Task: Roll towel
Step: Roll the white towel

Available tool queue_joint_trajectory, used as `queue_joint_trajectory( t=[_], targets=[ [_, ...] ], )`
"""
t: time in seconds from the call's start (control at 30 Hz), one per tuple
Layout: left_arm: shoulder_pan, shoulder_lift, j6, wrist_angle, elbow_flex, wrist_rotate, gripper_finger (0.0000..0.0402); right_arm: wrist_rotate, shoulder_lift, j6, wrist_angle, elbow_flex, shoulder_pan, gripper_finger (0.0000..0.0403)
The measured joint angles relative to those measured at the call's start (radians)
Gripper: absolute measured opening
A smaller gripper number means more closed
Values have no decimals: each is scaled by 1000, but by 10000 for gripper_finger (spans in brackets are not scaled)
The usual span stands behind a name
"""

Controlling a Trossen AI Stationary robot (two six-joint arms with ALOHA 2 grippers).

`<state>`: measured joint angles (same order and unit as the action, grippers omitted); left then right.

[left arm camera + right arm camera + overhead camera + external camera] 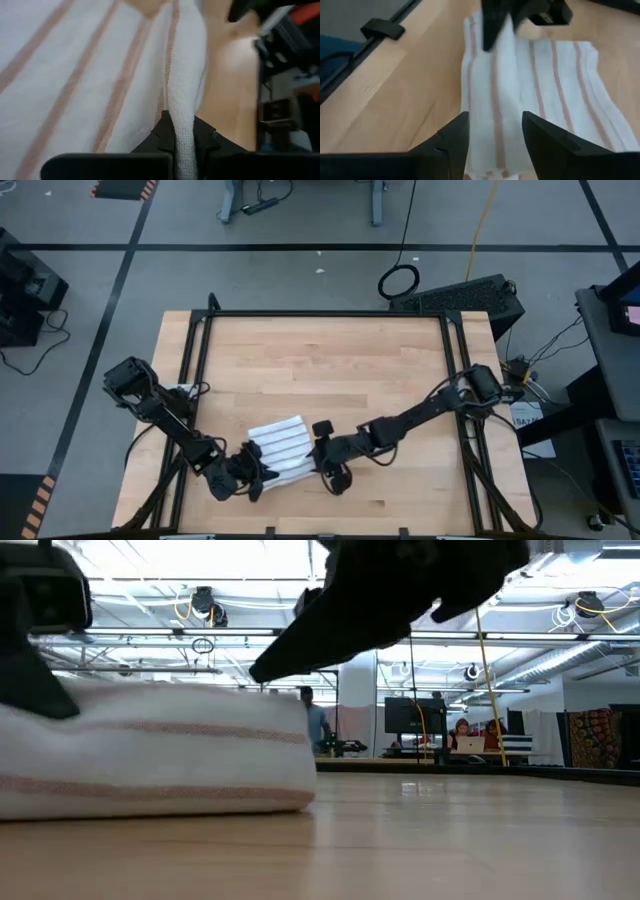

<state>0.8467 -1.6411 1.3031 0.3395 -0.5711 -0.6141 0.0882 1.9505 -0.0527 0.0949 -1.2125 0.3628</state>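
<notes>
The towel (278, 444), white with narrow reddish-brown stripes, lies folded in several layers on the wooden table near its front edge; the low view shows it as a thick stack (160, 755). My left gripper (255, 477) is at its near-left corner, shut on it. My right gripper (318, 455) stands at the towel's right side. In the right wrist view it (495, 145) is open, its two fingers over the towel's nearer end (495, 125) with cloth showing in the gap. Whether they touch the towel, I cannot tell. My left gripper pinches a raised ridge of the towel's edge (183, 125) between its two fingers (160, 142); how many layers, I cannot tell. The fingers come slanting down from the table's near-left side. The ridge runs on away from the fingers, and the rest of the towel (75, 75) lies flat on the table.
A black metal frame (320, 313) borders the table's far and side edges. Bare wood (330, 370) stretches from the towel to the far edge. Beyond the table, the low view shows people (315, 720) and monitors in the room.
</notes>
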Motion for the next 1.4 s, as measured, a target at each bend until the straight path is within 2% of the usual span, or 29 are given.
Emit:
queue_joint_trajectory(
  t=[0.07,0.23,0.37,0.5,0.63,0.9,1.13,1.4],
  targets=[
    [0,-1,43,-28,1,-4,20,-36,7,-33,-6,-8,-8,163],
    [0,-3,78,-41,1,-6,20,-44,9,-119,12,-20,-10,141],
    [0,-4,78,-37,1,-12,20,-113,25,-100,46,-21,-38,123],
    [0,-4,79,-35,1,-12,28,-122,64,-62,119,-21,-60,102],
    [0,-4,80,-39,1,-11,60,-174,105,-31,155,-21,-82,78],
    [0,-5,49,-31,1,-4,129,-172,157,15,171,-21,-106,34],
    [5,4,-35,-13,1,13,191,-172,160,8,145,-21,-107,14],
    [31,140,-84,-137,1,41,238,-172,160,1,143,-21,-108,8]
  ],
)
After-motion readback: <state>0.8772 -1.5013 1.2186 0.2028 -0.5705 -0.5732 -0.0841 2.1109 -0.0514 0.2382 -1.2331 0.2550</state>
